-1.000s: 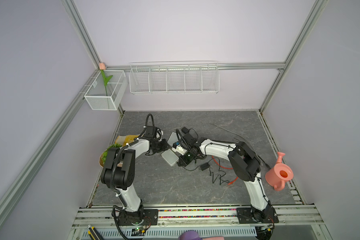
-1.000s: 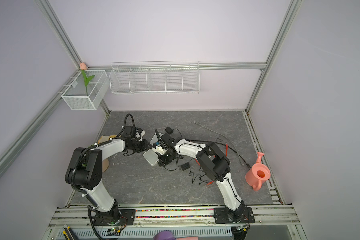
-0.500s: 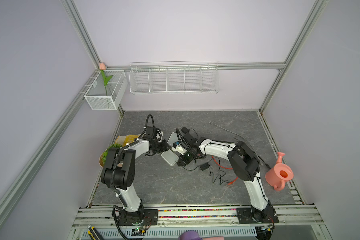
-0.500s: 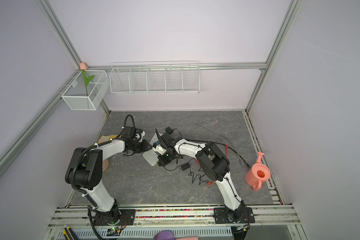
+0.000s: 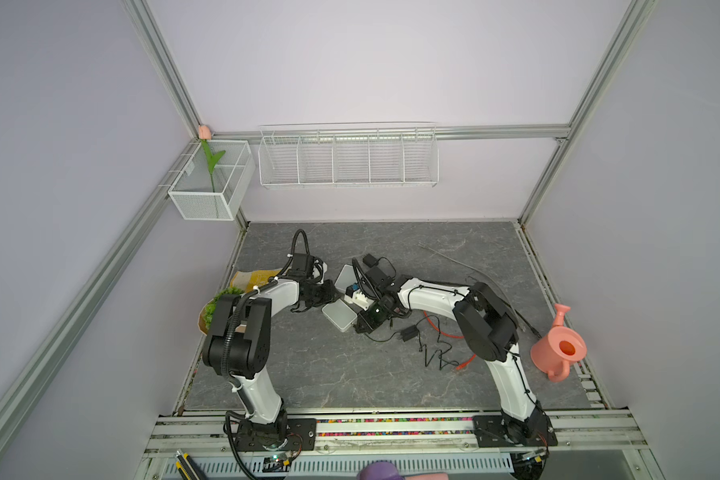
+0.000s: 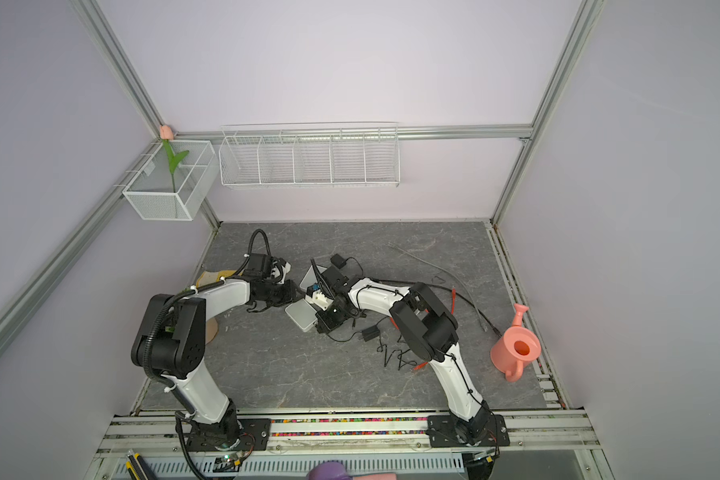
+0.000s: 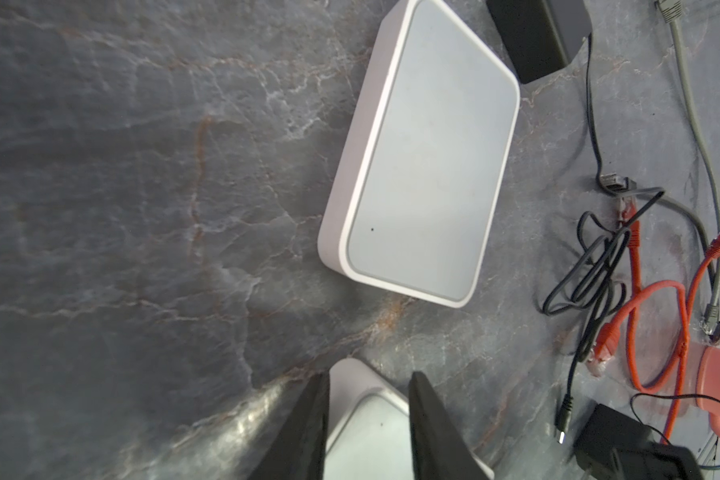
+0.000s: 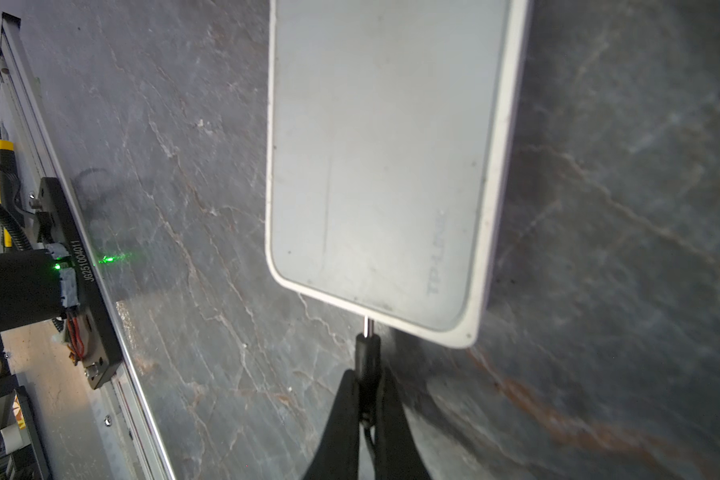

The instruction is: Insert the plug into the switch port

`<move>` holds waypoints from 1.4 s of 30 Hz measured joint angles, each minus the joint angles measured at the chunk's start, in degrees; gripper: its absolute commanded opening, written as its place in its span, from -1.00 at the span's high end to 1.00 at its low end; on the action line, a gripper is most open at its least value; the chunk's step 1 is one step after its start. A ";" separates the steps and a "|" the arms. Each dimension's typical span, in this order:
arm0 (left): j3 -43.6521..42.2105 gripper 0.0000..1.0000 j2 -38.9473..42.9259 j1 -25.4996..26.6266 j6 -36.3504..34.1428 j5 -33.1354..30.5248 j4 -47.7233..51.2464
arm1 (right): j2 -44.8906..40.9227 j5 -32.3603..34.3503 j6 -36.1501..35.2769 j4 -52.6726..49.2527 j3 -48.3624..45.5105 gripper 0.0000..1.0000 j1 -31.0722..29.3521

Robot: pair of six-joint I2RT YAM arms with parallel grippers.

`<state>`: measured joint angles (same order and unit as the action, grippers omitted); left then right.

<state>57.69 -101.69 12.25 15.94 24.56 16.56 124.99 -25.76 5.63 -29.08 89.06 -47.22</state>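
Where the left end effector (image 7: 368,378) hangs low over the bench (image 7: 142,166), its fingers (image 7: 308,428) stand apart astride one switch's corner; which switch, and whether it is gripped, cannot tell. Near switch (image 5: 338,316) and far switch (image 5: 344,276) lie flat, side by side, mid-bench. Right end effector (image 8: 367,374) is clamped on the black plug (image 8: 366,349); the plug's metal tip touches the near switch's side wall about midway along its short edge, port hidden. Loose cables (image 5: 437,353) lie further right; pink can (image 5: 558,349) by the right edge.
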 measured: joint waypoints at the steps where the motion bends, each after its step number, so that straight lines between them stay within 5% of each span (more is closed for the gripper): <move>1: -0.04 0.31 0.00 -0.04 -0.11 0.02 0.00 | 0.00 0.02 0.00 -0.02 0.00 0.87 0.07; 42: -1.46 0.31 -0.33 -0.66 -0.81 1.05 -0.79 | 1.05 -0.22 0.20 -1.55 2.29 0.87 0.24</move>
<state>56.23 -102.02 11.60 15.14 25.61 15.77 126.04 -25.98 5.82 -30.63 91.35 -46.98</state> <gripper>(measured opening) 0.347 0.081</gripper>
